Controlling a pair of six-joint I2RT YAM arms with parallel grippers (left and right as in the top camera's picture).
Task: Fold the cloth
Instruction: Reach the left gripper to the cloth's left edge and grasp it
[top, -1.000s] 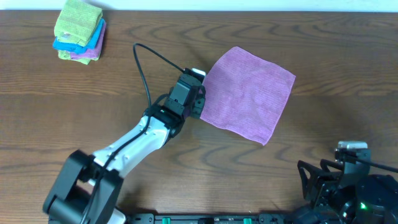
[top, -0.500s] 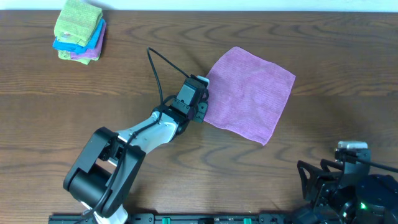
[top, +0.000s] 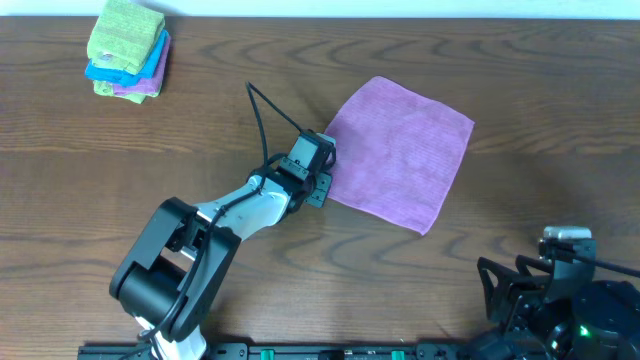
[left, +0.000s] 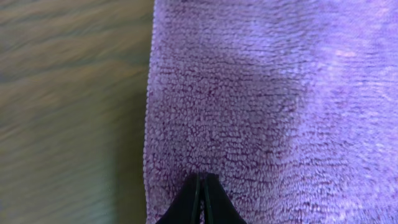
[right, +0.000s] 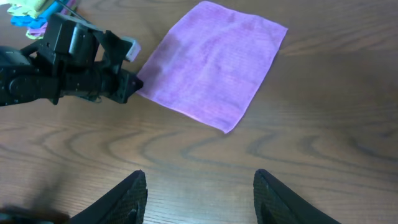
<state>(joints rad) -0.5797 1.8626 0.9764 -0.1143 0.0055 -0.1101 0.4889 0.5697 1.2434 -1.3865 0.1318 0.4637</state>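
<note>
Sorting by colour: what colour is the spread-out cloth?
The cloth is plain lilac; overhead shows it best.

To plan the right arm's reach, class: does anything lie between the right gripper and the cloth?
Nothing visible does: only bare table separates the right gripper from the cloth; the left gripper sits at its left edge.

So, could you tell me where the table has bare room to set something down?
Bare wood runs between the stack of folded cloths and the left arm, and on the right between the cloth and the right gripper. It is crowded at the cloth's left edge, where the left gripper sits with jaws shut.
</note>
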